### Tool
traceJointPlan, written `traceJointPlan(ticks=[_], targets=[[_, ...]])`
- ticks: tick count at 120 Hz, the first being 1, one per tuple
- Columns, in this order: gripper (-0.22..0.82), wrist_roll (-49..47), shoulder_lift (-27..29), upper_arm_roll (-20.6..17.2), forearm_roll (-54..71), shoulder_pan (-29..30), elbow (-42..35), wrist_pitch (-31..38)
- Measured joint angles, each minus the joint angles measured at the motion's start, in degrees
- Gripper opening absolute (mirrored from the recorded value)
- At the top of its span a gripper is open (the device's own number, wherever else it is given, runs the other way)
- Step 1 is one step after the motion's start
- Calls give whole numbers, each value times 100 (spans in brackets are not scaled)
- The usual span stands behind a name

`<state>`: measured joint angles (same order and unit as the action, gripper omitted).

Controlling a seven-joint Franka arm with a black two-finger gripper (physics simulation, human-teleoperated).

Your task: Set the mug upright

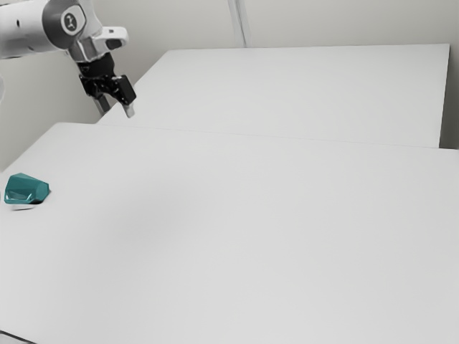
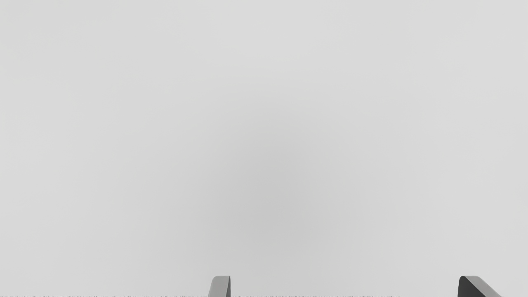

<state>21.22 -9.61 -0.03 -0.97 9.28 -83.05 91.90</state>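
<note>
In the exterior view, our arm [image 1: 29, 30] comes in at the upper left, and our gripper [image 1: 117, 107] hangs just past the far edge of the white table [image 1: 237, 236] as we see it, well apart from the mug [image 1: 26, 189]. The teal mug lies tipped on its side on the table, near the exterior view's left border and close to the table's slanting left edge, so the room around it is tighter on that side, while a broad run of tabletop spreads toward the exterior view's right. Beyond the far edge we see a second white surface [image 1: 301, 93], with a wall strip [image 1: 240, 21] behind it. The border cuts off our arm, and a dark line [image 1: 16, 337] in the lower left corner is too little in view for us to name. The mug's inside is hidden from us, so we cannot tell what it holds. In the wrist view, our fingers [image 2: 219, 286] stand spread wide, their tips cut by the bottom border, before a pale surface with a soft grey shade [image 2: 272, 202] between and ahead of them.
</note>
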Motion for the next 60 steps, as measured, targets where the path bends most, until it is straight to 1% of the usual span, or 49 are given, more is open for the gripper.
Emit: traceJointPlan(ticks=[14, 28, 41, 48, 54, 60], targets=[[60, -9, 131, 88, 17, 1, -180, 74], [60, -18, 455, 395, 28, -30, -714, 212], [60, -24, 896, 809, 32, -65, -1557, 424], [60, -27, 1027, 1067, 33, -97, -1898, 590], [60, -21, 1200, 1165, 39, 2, -2255, 800], [60, 3, 1429, 1201, 47, 219, -2645, 1047]])
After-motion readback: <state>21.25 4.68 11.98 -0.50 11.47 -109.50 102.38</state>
